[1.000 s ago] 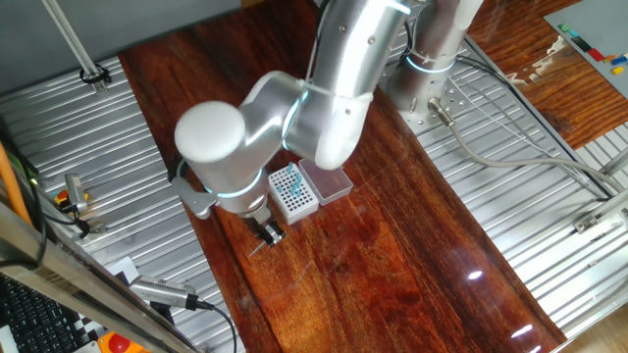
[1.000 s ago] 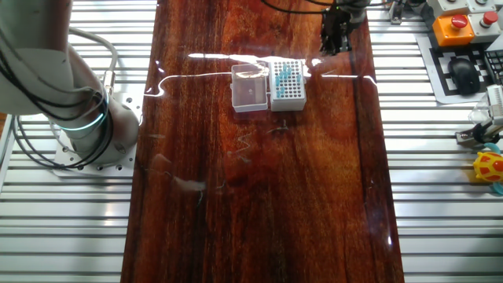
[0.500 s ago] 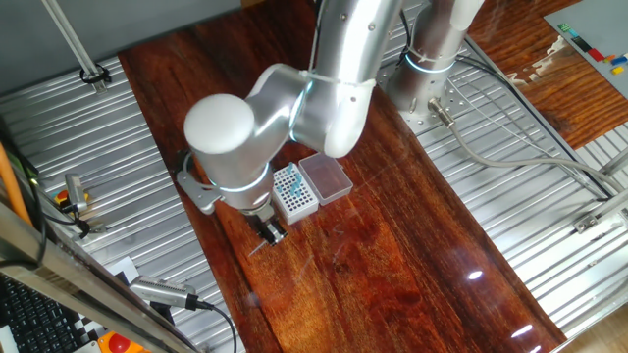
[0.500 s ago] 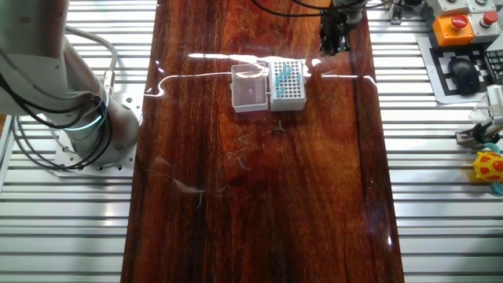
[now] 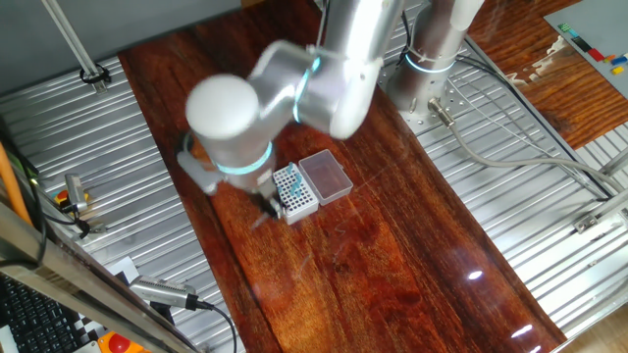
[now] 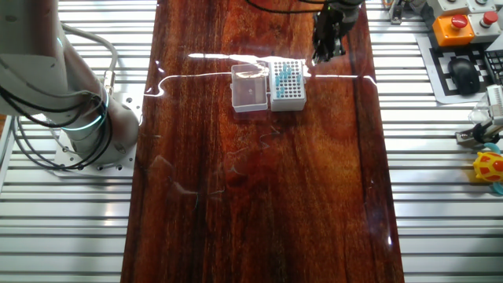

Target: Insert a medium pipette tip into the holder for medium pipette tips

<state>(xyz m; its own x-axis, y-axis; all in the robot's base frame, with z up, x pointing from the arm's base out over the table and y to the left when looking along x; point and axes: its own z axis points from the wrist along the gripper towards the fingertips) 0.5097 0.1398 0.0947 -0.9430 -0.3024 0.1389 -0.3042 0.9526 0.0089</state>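
The holder for medium pipette tips (image 5: 294,192) is a small white box with a grid of dark holes, some holding teal tips. Its clear pinkish lid (image 5: 327,176) lies open beside it. My gripper (image 5: 265,206) hangs just left of the holder, blurred by motion, with its fingers close together. A thin pale sliver, the medium pipette tip (image 5: 258,220), sticks out below them. In the other fixed view the gripper (image 6: 322,49) is just beyond the holder's (image 6: 288,86) far right corner; the tip is too small to make out there.
The dark wooden board (image 6: 259,196) lies between ribbed metal surfaces (image 6: 440,196). The arm's base (image 6: 86,126) stands left of the board. A keyboard, an orange button box (image 6: 456,23) and a small toy (image 6: 489,169) sit at the right.
The arm has swung up and back, and the gripper with the sliver has moved from in front of the holder to right beside it. The holder and lid have not moved.
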